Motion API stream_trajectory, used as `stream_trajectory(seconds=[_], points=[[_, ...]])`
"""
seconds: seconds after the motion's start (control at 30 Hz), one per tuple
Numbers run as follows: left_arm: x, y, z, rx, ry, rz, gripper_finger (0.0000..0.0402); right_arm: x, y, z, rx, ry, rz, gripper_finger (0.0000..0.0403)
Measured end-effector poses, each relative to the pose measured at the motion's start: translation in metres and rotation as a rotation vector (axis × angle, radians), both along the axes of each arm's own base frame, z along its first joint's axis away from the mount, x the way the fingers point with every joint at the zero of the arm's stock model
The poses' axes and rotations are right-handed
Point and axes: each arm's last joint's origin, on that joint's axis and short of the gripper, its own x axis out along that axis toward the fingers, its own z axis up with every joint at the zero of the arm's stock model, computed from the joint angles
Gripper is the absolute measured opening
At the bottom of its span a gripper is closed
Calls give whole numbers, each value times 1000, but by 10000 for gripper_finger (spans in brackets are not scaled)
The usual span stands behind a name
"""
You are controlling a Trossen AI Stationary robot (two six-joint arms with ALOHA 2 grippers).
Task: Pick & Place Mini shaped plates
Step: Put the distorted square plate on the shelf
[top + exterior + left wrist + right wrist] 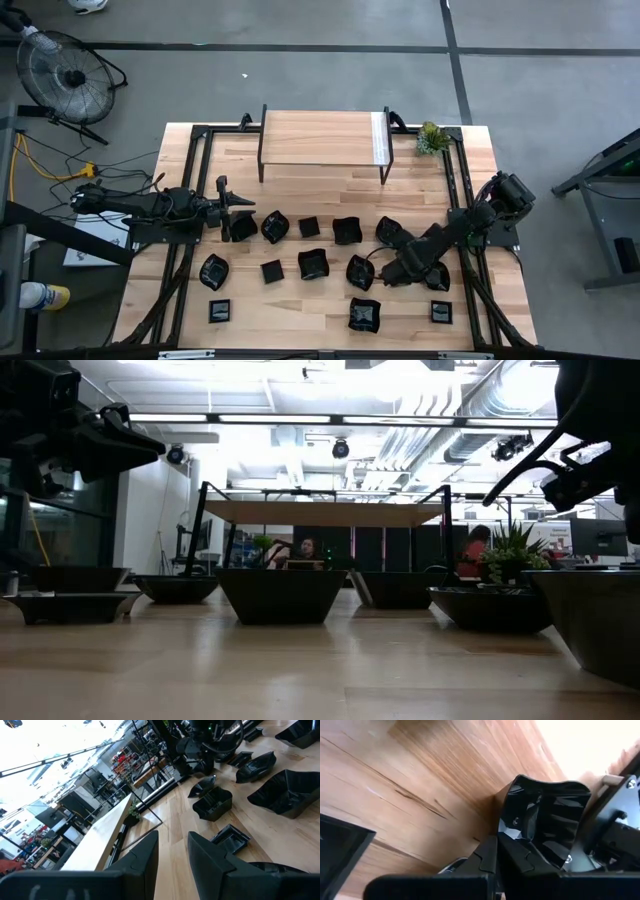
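The mini shaped plates [312,262] lie spread in rough rows across the middle and near half of the wooden table [330,175], all glossy black, some square, some wavy-edged. The one I care about is a wavy-edged plate [545,815] in the middle row toward the right side; in my right wrist view its rim sits pinched between the fingers [492,857]. From above I see the right gripper [385,272] down at that plate, just beside its neighbour, with the arm reaching in diagonally from the table's right edge. So I read the right claw as clamped on the wavy-edged plate's rim, with the plate low at the tabletop; I cannot tell whether it is lifted.

The left gripper [228,208] hangs above the left end of the upper row, over a plate [241,227] there, touching nothing that I can see. Its fingers [145,852] stand apart with a plain gap between them and nothing in it.

Behind the plates stands a raised wooden shelf [322,137] on dark legs, and a small green plant [431,139] sits at its right end. In the low view, people [475,550] sit in the room beyond the table.
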Motion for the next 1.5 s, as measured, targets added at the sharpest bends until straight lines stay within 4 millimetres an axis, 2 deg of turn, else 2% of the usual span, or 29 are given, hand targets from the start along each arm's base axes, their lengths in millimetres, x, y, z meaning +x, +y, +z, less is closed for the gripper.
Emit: stream_trajectory(seconds=[0.33, 0.63, 0.9, 1.13, 1.5], points=[[0, 0, 0, 0, 1, 0, 101, -3, -1, 3, 11, 34, -14, 1], [0, 0, 0, 0, 1, 0, 101, -5, -7, 25, 24, -48, -12, 1], [0, 0, 0, 0, 1, 0, 101, 4, -12, 71, -8, -140, 86, 0], [0, 0, 0, 0, 0, 0, 101, 20, -18, 112, -9, -181, 236, 0], [0, 0, 0, 0, 0, 0, 101, 50, -50, 170, -16, -296, 518, 0]])
